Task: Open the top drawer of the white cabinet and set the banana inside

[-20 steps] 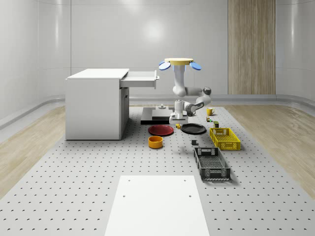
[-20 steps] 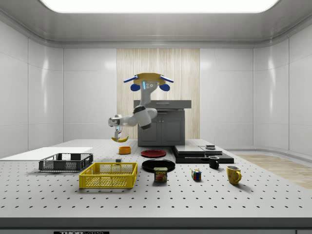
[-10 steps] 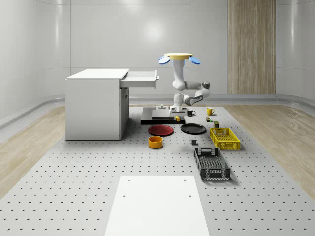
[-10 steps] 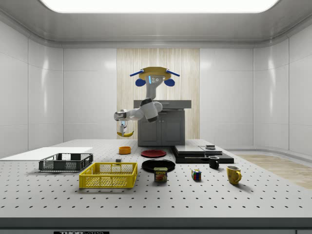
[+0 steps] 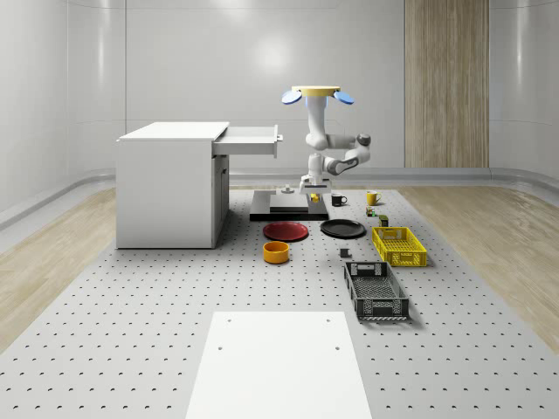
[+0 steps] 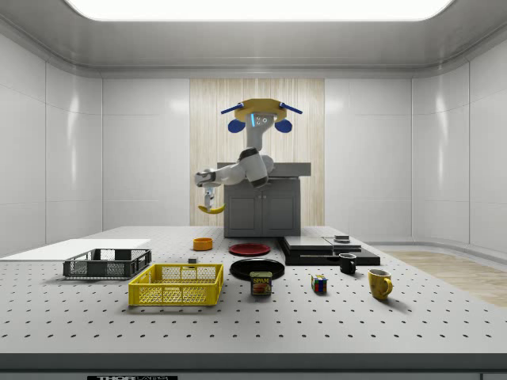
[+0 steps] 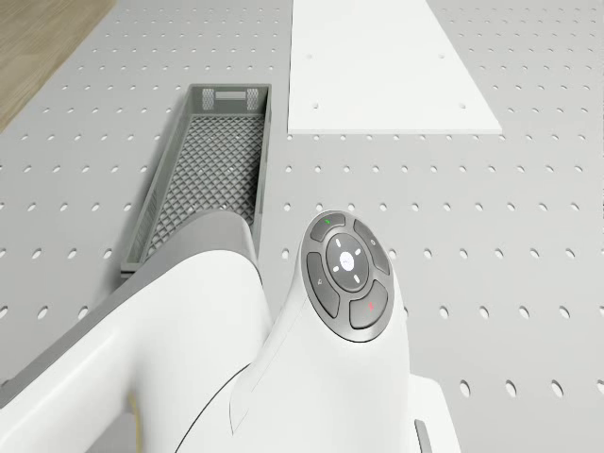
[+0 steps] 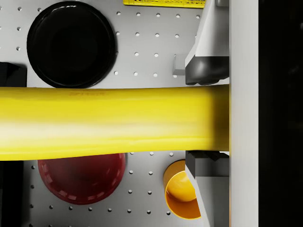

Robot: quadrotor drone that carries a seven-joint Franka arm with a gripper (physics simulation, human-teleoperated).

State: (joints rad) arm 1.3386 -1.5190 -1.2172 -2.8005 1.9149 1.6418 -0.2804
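Banana point(image 8: 113, 120) clamped in gripper point(image 8: 207, 118), hovering above plates point(image 8: 71, 43), being lifted but still below open drawer point(image 5: 251, 140).

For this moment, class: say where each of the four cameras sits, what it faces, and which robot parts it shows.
Whole-scene: high, off-robot; drone hovers over table, cabinet left.
Side: table-level, off-robot; arm, banana aloft.
Drone: on body, downward; arm, grey crate.
Wrist: along gripper; banana, red plate, black plate.
Shared: whole-scene and side show both plates.
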